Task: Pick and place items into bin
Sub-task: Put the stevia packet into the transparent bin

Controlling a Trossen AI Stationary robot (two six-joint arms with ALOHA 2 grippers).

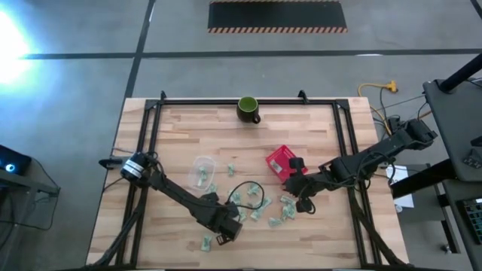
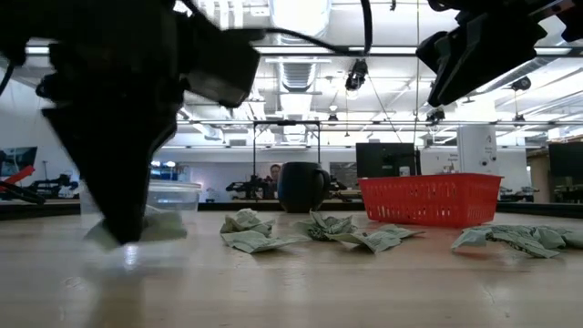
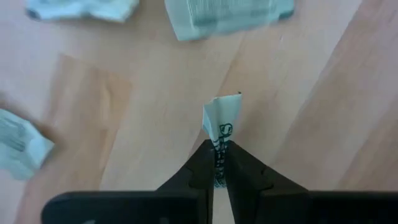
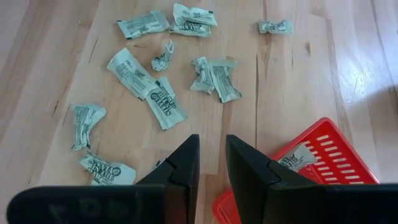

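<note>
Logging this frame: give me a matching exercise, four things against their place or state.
1. left end effector
2. right end effector
3. green mug
4. red basket

a. at the table's far edge
b. open, empty
c. shut on a packet
d. holds one packet, beside the right arm

Pairs: 1-c, 2-b, 3-a, 4-d

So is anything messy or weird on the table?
Yes, messy: crinkled packets lie scattered loose over the wood, not in the red basket, which holds just one that shows. The left gripper pinches one packet upright. The right gripper hangs open near the basket. Nothing looks broken.
</note>
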